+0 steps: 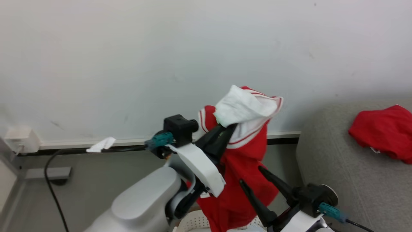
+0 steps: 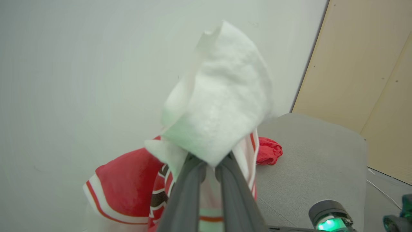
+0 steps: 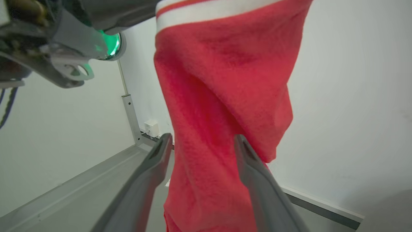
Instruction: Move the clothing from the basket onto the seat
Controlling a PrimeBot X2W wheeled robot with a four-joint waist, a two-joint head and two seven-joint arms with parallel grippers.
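- Clothing nearest the camera: striped garment [image 1: 244, 167], red with white trim, dangling down the centre of the head view to the basket [image 1: 196, 223] at the bottom edge. Cannot tell whether the hem is inside the rim or just above it. Could snag there and tug the basket along if carried sideways too low.
- Right hand [image 1: 251, 175], lower right of centre, spread wide and holding nothing. Shown in the right wrist view [image 3: 203, 138] with the red cloth just beyond its two fingers; contact not clear. Could hook the hanging hem by accident if swept across, or pull against the other grip.
- Left hand [image 1: 229, 128], centre of the head view, pinched tight on the white section near the top of the striped garment. Seen in the left wrist view [image 2: 210, 161] with a white flap standing above the fingertips. Narrow bite on a thin edge, bearing the whole hanging weight. Judged liable to slip on a quick swing, with a drop to the floor as the likely result.
- Seat [image 1: 325, 167], right side of the frame, apart from the hanging garment with bare floor between. Too early a release would fall short of the rounded edge. Risk of sliding off if laid only on that edge.
- Plain red garment [image 1: 383, 132], far right, already lying on the seat. Could be dragged or knocked off if the striped one is swept low across it.
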